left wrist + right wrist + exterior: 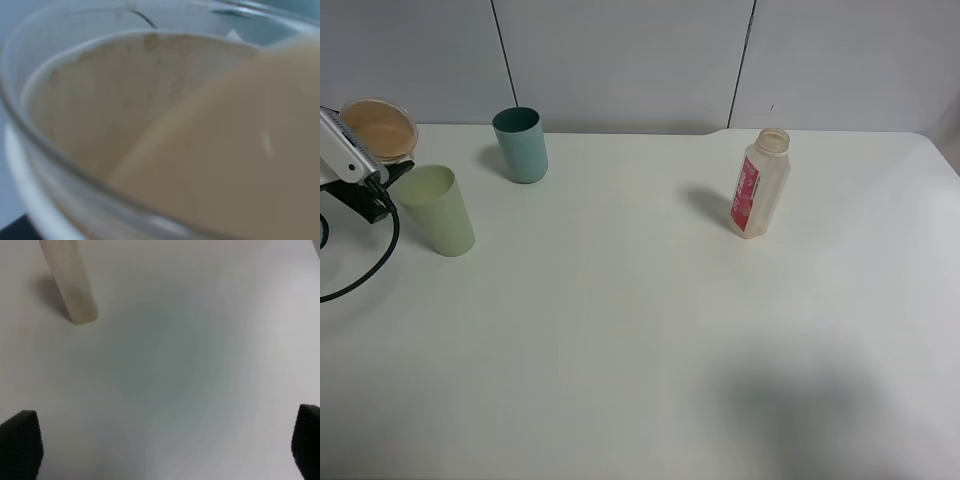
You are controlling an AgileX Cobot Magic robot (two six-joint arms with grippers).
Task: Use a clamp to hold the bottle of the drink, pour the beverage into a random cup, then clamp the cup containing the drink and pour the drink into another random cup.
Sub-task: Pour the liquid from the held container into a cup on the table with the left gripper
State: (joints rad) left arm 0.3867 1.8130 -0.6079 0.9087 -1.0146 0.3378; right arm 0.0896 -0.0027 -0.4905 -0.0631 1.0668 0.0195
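Grey wall panels (620, 60) back a white surface (640, 340), and your work sits at its far left edge. Your left end effector (360, 165) is clenched on the clear cup (378, 101), which is tipped so that its mouth faces the high camera. The cup is close beside the rim of the pale yellow-green tumbler (438, 212), which stands upright on the surface. The peach-tan beverage (380, 132) fills the cup's mouth. From your left wrist, the beverage (225, 165) lies slanted against the clear cup's wall (90, 100), where a thin film clings. A black cable (382, 262) loops down from that arm.

A teal tumbler (522, 148) stands upright behind the pale one, apart from it. The bottle (760, 185) stands upright well to the right, its neck uncapped.

Your right end effector (164, 442) is released, its two black tips spread wide above bare surface, with the bottle's base (70, 280) ahead of them.
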